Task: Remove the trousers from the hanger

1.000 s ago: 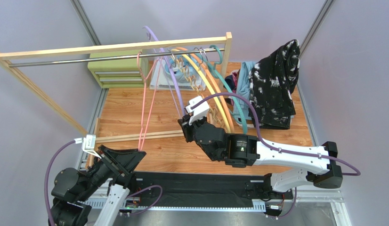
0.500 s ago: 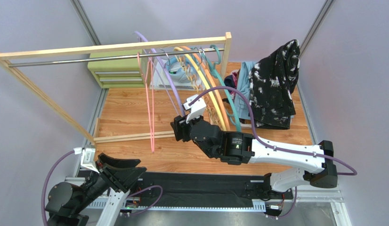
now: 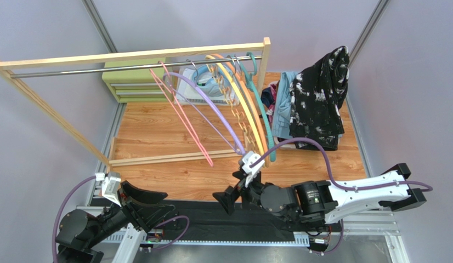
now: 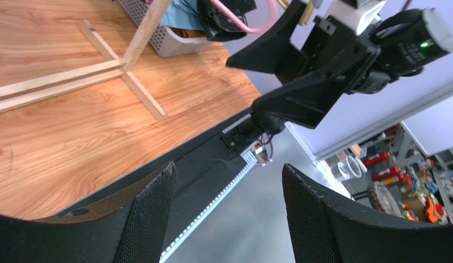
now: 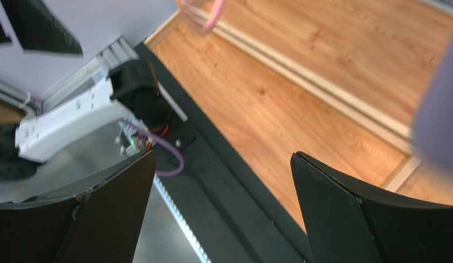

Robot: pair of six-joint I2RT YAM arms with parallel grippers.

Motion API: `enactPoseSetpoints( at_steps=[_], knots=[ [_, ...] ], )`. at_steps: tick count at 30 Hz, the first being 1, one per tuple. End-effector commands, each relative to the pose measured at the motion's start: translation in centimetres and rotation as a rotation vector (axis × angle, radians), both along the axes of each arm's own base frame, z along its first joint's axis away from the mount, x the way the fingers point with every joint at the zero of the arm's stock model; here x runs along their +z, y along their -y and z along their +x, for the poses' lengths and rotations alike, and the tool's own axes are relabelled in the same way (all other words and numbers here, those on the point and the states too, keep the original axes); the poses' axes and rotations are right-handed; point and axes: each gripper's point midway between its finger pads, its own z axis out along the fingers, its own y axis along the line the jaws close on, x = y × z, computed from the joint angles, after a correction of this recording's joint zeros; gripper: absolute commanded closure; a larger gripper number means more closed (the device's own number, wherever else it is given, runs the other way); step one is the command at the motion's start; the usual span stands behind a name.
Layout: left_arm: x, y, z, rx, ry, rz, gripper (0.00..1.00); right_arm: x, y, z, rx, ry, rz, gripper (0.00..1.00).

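The trousers lie heaped at the back right of the table: a black pair with white speckles (image 3: 321, 98) on top, a light blue pair (image 3: 282, 109) and a bit of pink floral cloth (image 3: 270, 94) beside it. Bare hangers dangle from the metal rod (image 3: 91, 69): pink (image 3: 182, 116), purple (image 3: 212, 109), yellow-orange (image 3: 244, 107) and teal (image 3: 262, 112). My right gripper (image 3: 226, 190) (image 5: 223, 203) is open and empty, high over the black mat below the hangers. My left gripper (image 3: 167, 203) (image 4: 228, 213) is open and empty at the near left edge, facing the right gripper (image 4: 292, 71).
The wooden rack (image 3: 130, 55) has a foot bar (image 3: 157, 159) lying across the wood floor. A green drawer unit (image 3: 132, 82) and a pale basket (image 3: 187, 90) stand behind it. A black mat (image 3: 212, 219) runs along the near edge by the arm bases.
My right gripper has opened, let go of the purple hanger and dropped back toward the near edge. The pink and purple hangers now swing out slanted. The left gripper shifted slightly.
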Motion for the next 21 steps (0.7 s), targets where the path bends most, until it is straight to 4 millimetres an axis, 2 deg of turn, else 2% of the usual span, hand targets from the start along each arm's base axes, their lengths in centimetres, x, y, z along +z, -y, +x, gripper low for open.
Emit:
enactPoseSetpoints(
  at_steps=[1,2,4,5,6,7,8,10,11,12,14,16,17,18,19,20,21],
  knots=[
    [-0.3,0.4,-3.2,-0.109,0.179,-0.015,0.24,-2.6,1.3,-2.4,0.061,-0.079,0.041,0.00],
    [-0.2,0.6,-3.0,-0.122,0.184,-0.020,0.24,-4.4,1.7,-2.8,0.071,-0.089,0.034,0.00],
    [-0.9,1.0,-2.0,-0.132,0.156,-0.023,0.24,-5.1,2.8,-2.8,0.073,-0.126,0.094,0.00],
    [-0.7,1.2,-1.6,-0.135,0.170,-0.030,0.24,-7.5,3.4,-2.7,0.064,-0.137,0.093,0.00],
    [-1.3,1.4,-0.7,-0.137,0.146,-0.031,0.24,-7.1,4.2,-2.4,0.055,-0.156,0.155,0.00],
    [-1.3,1.6,-0.3,-0.138,0.129,-0.047,0.24,-7.5,4.7,-2.0,0.036,-0.164,0.182,0.00],
    [-0.7,1.9,0.1,-0.149,0.161,-0.064,0.24,-7.9,5.0,-1.9,0.025,-0.185,0.228,0.00],
    [-1.7,2.5,1.7,-0.157,0.124,-0.080,0.24,-10.4,6.5,-1.0,-0.024,-0.196,0.256,0.00],
    [-1.0,2.7,2.2,-0.164,0.162,-0.098,0.24,-9.7,6.8,-0.7,-0.029,-0.210,0.330,0.00],
    [-2.1,3.1,3.5,-0.167,0.130,-0.103,0.24,-12.4,7.4,-0.4,-0.046,-0.199,0.294,0.00],
    [-2.6,3.8,5.2,-0.181,0.124,-0.146,0.24,-12.0,8.3,0.7,-0.107,-0.208,0.389,0.00],
    [-3.1,4.2,6.2,-0.189,0.119,-0.173,0.24,-13.8,9.2,1.6,-0.152,-0.184,0.395,0.00],
    [-2.7,4.3,6.7,-0.190,0.162,-0.192,0.24,-13.5,9.7,2.0,-0.174,-0.190,0.446,0.00],
    [-4.3,4.7,7.9,-0.195,0.102,-0.212,0.24,-13.7,10.1,2.5,-0.203,-0.197,0.468,0.00],
    [-4.7,4.9,8.4,-0.199,0.099,-0.229,0.24,-15.0,10.9,3.3,-0.261,-0.186,0.469,0.00],
    [-5.6,5.2,9.5,-0.207,0.125,-0.256,0.24,-14.6,11.5,3.8,-0.291,-0.200,0.516,0.00],
    [-6.0,5.4,9.9,-0.214,0.071,-0.308,0.24,-15.6,11.9,4.1,-0.324,-0.215,0.531,0.00]
  ],
)
